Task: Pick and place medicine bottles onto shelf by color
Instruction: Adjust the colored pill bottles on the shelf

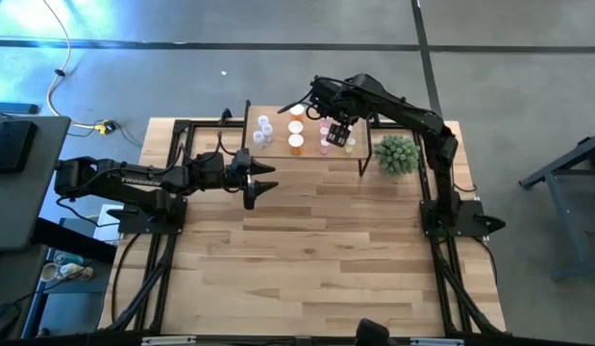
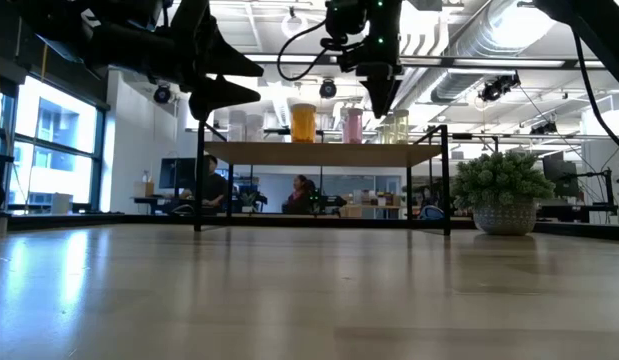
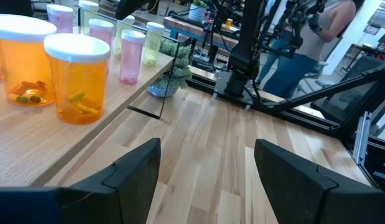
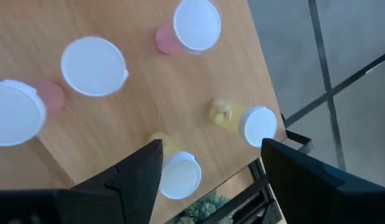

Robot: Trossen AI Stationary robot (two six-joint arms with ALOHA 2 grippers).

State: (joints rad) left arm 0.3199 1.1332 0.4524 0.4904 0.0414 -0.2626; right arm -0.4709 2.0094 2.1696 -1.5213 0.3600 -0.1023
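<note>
Your medicine bottles (image 1: pixel 295 127) all appear sorted on the shelf (image 1: pixel 307 152). Right gripper (image 1: pixel 337 135) hovers above, spread and empty; left gripper (image 1: pixel 265 181), at the shelf's 8 o'clock, likewise.

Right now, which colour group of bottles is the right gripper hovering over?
The pink and yellow-green bottles at the shelf's plant end; the right gripper hangs open above them.
</note>
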